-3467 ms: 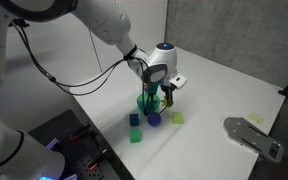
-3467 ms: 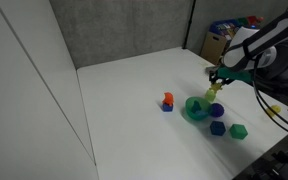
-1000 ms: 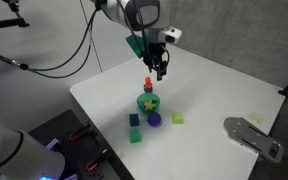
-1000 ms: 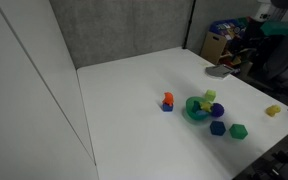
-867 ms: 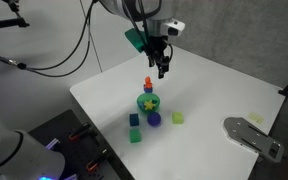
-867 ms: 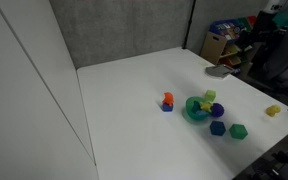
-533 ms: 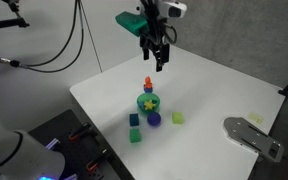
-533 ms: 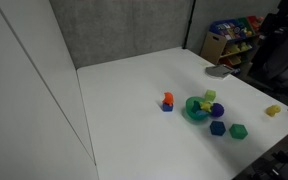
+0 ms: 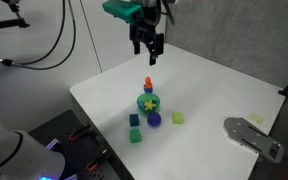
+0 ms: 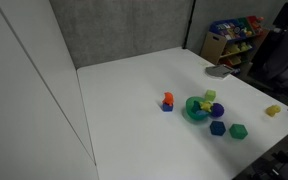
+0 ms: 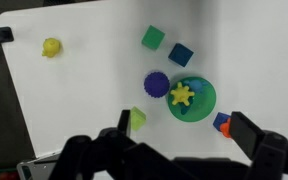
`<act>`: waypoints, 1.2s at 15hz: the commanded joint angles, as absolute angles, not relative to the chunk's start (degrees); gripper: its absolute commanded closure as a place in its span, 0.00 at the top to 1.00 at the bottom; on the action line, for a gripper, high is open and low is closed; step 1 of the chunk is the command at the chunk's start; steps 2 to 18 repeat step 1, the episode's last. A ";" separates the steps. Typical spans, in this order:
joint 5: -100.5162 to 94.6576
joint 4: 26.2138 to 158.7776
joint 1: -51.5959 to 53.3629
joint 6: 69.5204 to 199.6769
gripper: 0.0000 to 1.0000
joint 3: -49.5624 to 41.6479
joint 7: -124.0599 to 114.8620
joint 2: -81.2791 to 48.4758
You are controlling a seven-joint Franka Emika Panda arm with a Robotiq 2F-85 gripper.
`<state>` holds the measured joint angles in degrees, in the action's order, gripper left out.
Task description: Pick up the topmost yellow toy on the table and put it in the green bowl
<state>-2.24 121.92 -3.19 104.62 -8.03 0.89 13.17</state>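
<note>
The tool (image 9: 149, 47) hangs spread and empty high over the surface (image 9: 224, 90). Wrist view: yellow star toy (image 11: 182, 95) inside green bowl (image 11: 206, 106); second yellow piece (image 11: 51, 47) far off at 10 o'clock.

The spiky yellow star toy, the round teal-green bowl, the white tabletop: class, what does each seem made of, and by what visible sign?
Spiky yellow star toy: probably moulded plastic or rubber; uniform bright colour, blunt points. Round teal-green bowl: likely matte plastic; even colour, no glaze shine. White tabletop: seemingly smooth laminate or painted board; flat, plain, no grain. Small pictures leave all three uncertain.
</note>
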 commanded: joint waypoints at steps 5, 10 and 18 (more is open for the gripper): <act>-2.04 121.79 -4.09 104.47 1.00 -7.22 1.20 13.11; -2.04 121.79 -4.09 104.47 1.00 -7.22 1.20 13.11; -2.04 121.79 -4.09 104.47 1.00 -7.22 1.20 13.11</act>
